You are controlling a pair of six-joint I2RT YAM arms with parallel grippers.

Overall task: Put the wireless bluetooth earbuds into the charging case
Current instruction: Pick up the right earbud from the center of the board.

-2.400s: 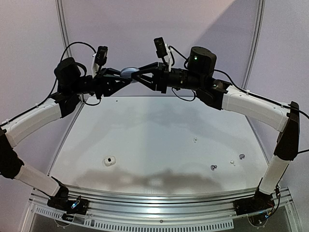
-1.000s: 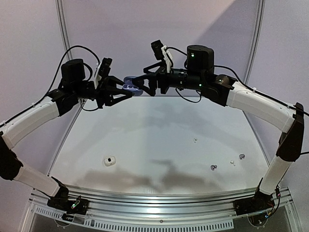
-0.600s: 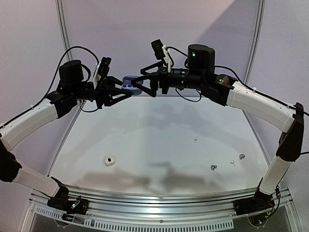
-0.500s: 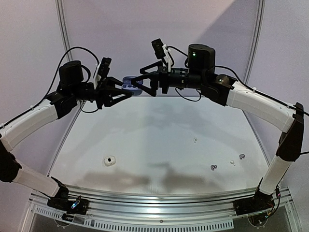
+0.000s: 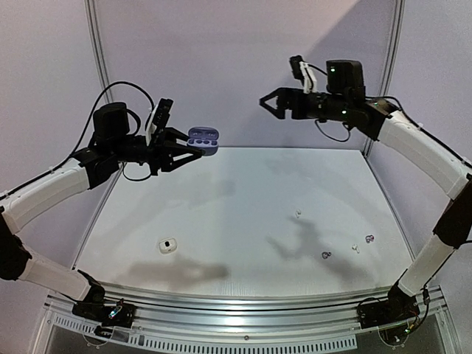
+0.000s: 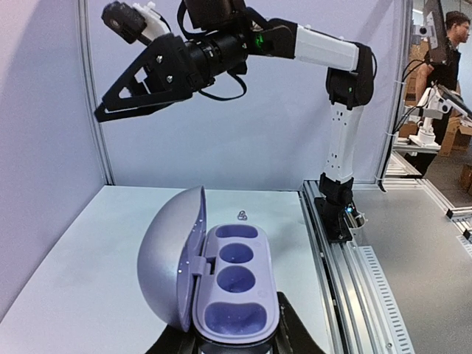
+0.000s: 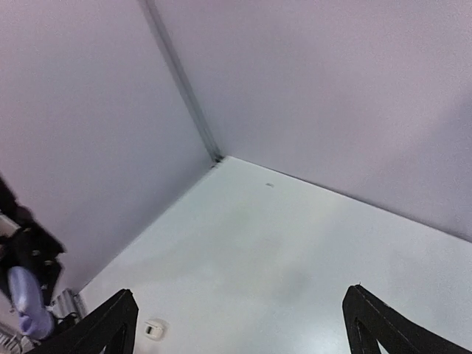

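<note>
Left end effector [image 5: 195,146] pinches the base of a lilac charging case [image 5: 203,138], holding it in the air above the far left of the surface [image 5: 221,192]. The case's domed lid is swung open and four recesses show in its tray. Right end effector [image 5: 262,104] hangs high at the far right, its fingers spread wide. Four tiny wireless earbuds [image 5: 325,255], white and dark, lie scattered on the near right of the surface, well apart from the held case. A small white case [image 5: 168,245] sits at the near left.

- Soft, even, violet-tinted light; table [image 5: 221,184] shows faint glare near its front.
- Blurred shadows [image 5: 173,271] lie on it.
- Top view bends at edges; right wrist view slightly soft.
</note>
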